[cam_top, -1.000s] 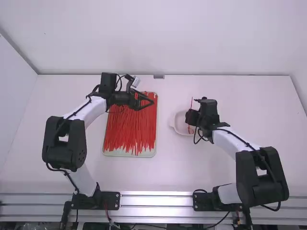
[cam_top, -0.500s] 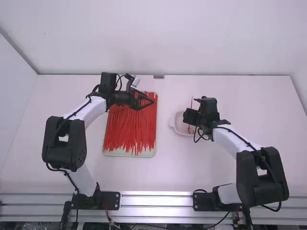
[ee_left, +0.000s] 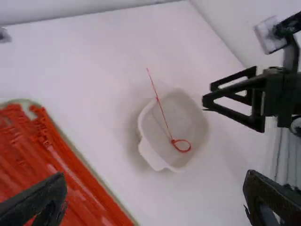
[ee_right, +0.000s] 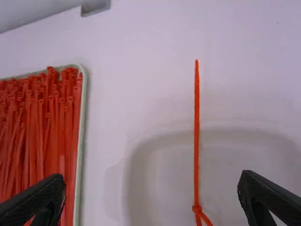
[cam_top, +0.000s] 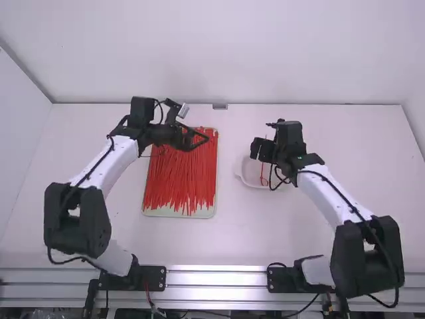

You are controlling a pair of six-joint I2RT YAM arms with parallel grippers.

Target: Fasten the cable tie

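The tie [ee_left: 162, 110] lies in the white bowl [cam_top: 242, 174]. Its small closed loop rests on the bowl's bottom, and its straight tail goes over the rim and points out above the table [cam_top: 319, 126]. The right gripper [cam_top: 264, 151] hangs just above the bowl with its fingers spread wide and nothing between them. The left gripper [cam_top: 202, 139] is over the far end of the tray [cam_top: 179, 214], which is full of loose red ties [cam_top: 182, 173]. Its fingers are also spread apart and carry nothing. Tray and bowl stand near each other, not touching.
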